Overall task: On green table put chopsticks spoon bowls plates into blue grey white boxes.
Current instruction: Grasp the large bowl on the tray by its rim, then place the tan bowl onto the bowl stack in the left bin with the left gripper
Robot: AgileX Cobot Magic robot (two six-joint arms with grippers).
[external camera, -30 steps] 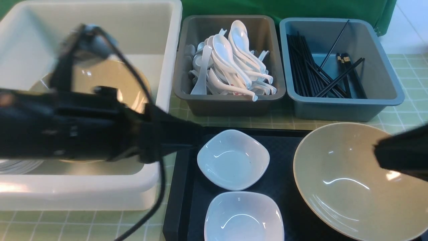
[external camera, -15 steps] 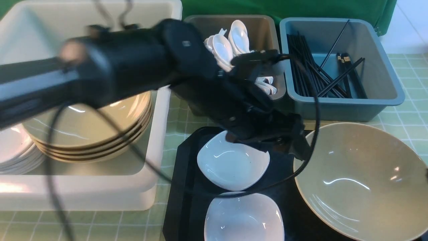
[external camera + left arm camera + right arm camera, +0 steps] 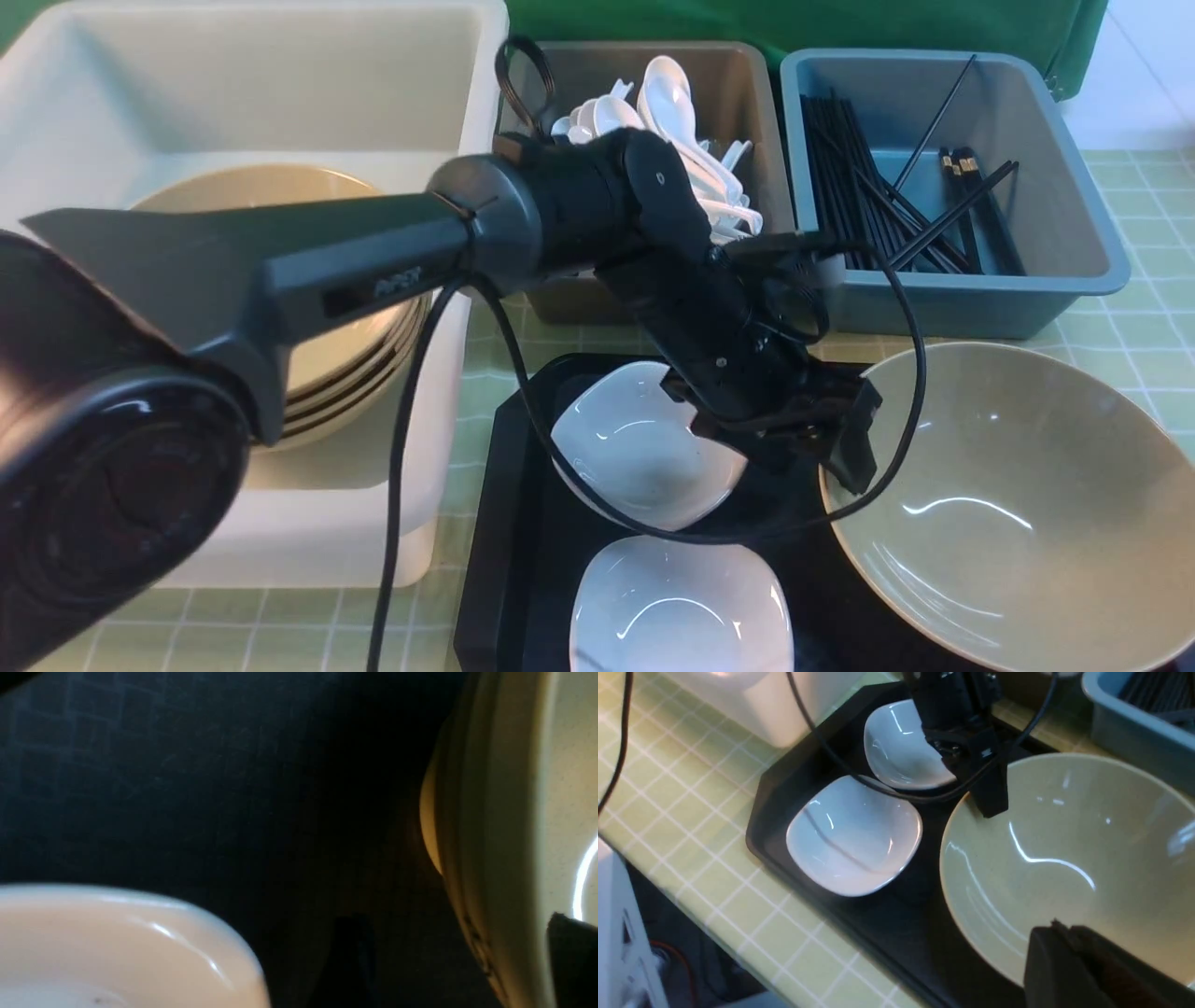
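Where the green table runs back, green backdrop, black tray nearer

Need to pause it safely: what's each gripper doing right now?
Left gripper: open, astride the rim of the tan bowl, not clamped.
Right gripper: shut, empty.

Front view: bright, even light from above. A curved white glint sits in the tan bowl at 4 o'clock, with smaller glints in the 2 white plates. The left arm is soft and out of focus at 8 o'clock. Left wrist view: dim, the black tray nearly lost in shadow, a plate at 7 o'clock blurred. Right wrist view: bright, sharp at centre; the right gripper at 5 o'clock is a dark blur.
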